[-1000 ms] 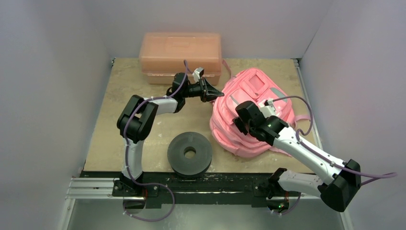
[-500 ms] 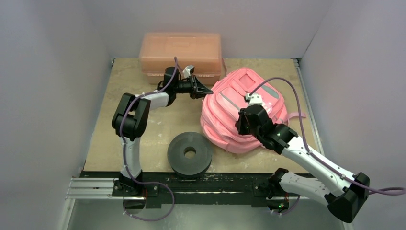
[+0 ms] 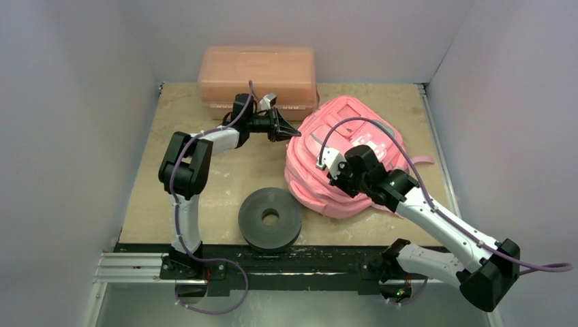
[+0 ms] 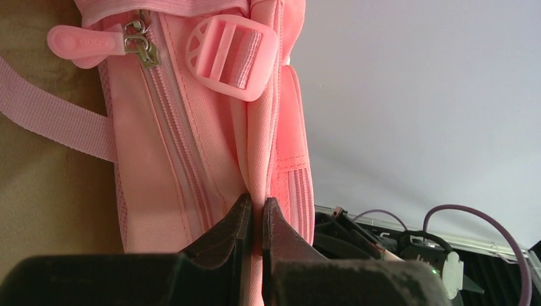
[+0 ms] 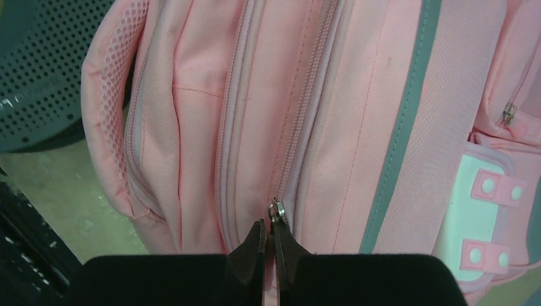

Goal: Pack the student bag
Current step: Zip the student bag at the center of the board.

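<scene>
The student bag (image 3: 354, 136), a bright-pink backpack with grey trim, lies on the right half of the table. My left gripper (image 3: 292, 131) meets it at its left edge. In the left wrist view the left gripper (image 4: 255, 205) is shut on a fold of the bag's fabric (image 4: 261, 146), below a pink buckle (image 4: 233, 57) and a zip with a pink pull tab (image 4: 83, 41). My right gripper (image 5: 268, 231) is shut on the pull of a metal zip slider (image 5: 276, 210) on the bag's front (image 5: 357, 127). From above, the right gripper (image 3: 339, 178) sits over the bag's near left part.
A rigid salmon-pink plastic box (image 3: 257, 73) stands at the back, just behind the left arm. A black round disc with a centre hole (image 3: 270, 218) lies near the front edge, left of the bag. Grey walls close in both sides.
The bag has shifted left and turned, carried by the left gripper. The right gripper has shut on the zip pull and moved nearer along the bag.
</scene>
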